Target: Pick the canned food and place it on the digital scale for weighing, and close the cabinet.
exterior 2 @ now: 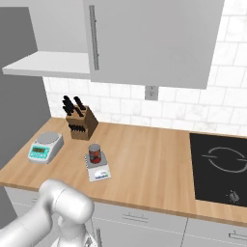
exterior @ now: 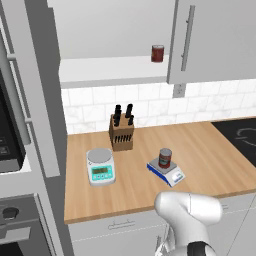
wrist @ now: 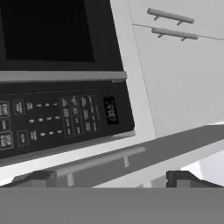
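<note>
1. Two fingertips spread wide: gripper [wrist: 112,178] empty, oven control panel [wrist: 61,118] and bar handle [wrist: 94,162] right ahead.
2. Canned food [exterior: 165,158] stands upright on digital scale [exterior: 166,173], well away.
3. Knife block [exterior: 121,132], teal scale [exterior: 100,167] beside; cabinet [exterior: 212,37] door open, maroon can [exterior: 157,53] inside.

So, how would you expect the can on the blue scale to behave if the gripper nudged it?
The canned food stands upright on the digital scale, so it would probably slide or tip rather than roll. Being a rigid tin, it likely won't deform. Its base covers only part of the small plate, but a push could send it off the edge.
</note>
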Robot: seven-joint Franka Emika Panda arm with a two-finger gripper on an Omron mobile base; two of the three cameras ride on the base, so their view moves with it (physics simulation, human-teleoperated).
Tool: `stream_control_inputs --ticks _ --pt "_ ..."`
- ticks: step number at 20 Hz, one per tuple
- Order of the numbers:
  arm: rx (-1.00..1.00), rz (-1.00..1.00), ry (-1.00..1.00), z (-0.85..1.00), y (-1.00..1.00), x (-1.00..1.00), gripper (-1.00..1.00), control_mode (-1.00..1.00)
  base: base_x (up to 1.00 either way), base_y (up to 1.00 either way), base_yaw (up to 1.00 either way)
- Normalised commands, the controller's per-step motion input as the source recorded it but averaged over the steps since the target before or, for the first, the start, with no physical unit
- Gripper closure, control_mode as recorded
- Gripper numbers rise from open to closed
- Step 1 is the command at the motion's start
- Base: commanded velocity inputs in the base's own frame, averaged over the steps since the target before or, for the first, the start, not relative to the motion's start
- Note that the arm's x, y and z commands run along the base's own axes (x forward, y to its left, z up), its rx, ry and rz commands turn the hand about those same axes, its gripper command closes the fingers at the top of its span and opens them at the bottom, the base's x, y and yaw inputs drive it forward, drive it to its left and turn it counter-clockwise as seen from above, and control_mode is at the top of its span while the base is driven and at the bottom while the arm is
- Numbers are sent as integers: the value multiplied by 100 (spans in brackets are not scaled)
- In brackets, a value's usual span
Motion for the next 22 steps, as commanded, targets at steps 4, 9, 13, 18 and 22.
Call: stream_control_inputs --ticks 4,9,13,18,22 --pt "-1 -7 11 -10 13 70 -100 -100 0 0 0" --pt "-1 -15 0 -9 7 25 -100 -100 0 0 0" --pt "-5 -20 13 -19 0 67 -100 -100 0 0 0" --pt "-5 -17 10 -22 0 72 -100 -100 0 0 0" --pt "-8 -18 11 -27 -2 68 -100 -100 0 0 0"
